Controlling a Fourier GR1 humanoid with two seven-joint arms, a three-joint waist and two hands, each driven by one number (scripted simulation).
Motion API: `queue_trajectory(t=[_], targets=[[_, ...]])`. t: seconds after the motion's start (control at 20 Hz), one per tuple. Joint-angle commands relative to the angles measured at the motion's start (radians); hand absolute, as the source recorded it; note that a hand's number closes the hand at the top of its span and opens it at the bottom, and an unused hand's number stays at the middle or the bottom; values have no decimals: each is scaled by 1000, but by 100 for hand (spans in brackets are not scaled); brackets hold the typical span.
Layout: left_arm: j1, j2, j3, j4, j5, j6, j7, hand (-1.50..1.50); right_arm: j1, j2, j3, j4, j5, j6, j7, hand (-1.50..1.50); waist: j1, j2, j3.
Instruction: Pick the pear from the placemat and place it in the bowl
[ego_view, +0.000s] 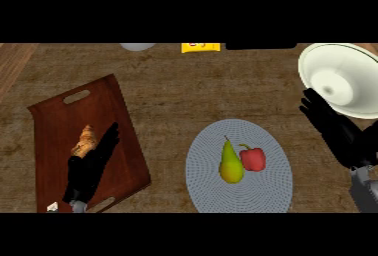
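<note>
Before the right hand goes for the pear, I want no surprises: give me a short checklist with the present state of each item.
1. Pear on the placemat, unheld: ok.
2. Pear free of neighbours: not ok; the red pepper sits right against it.
3. Bowl ready to receive: cannot tell; it may be lying upside down.
4. Right hand open: ok, fingers straight, beside the bowl.
5. Left hand out of the way: ok, open over the cutting board, apart from the placemat.
</note>
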Motion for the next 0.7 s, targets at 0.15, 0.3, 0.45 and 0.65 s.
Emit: queue_trajectory(t=[0.15, 0.3, 0.45, 0.65], targets=[[-138, 53, 155, -77, -1, 46, -76, 0, -139, 255, 173, -151, -42, 51, -45, -150, 64, 5, -31], [-167, 53, 198, -84, 20, 64, -77, 0, -269, 26, 190, -204, 289, 7, -78, -150, 49, -51, -57], [-186, 97, 311, -81, 78, 53, -99, 0, -162, 320, 275, -249, 391, -334, -132, -150, 7, -9, -37], [-200, 94, 351, -26, 108, 14, -142, 0, -82, 393, 506, -300, 652, -461, -165, -150, -10, 6, -34]])
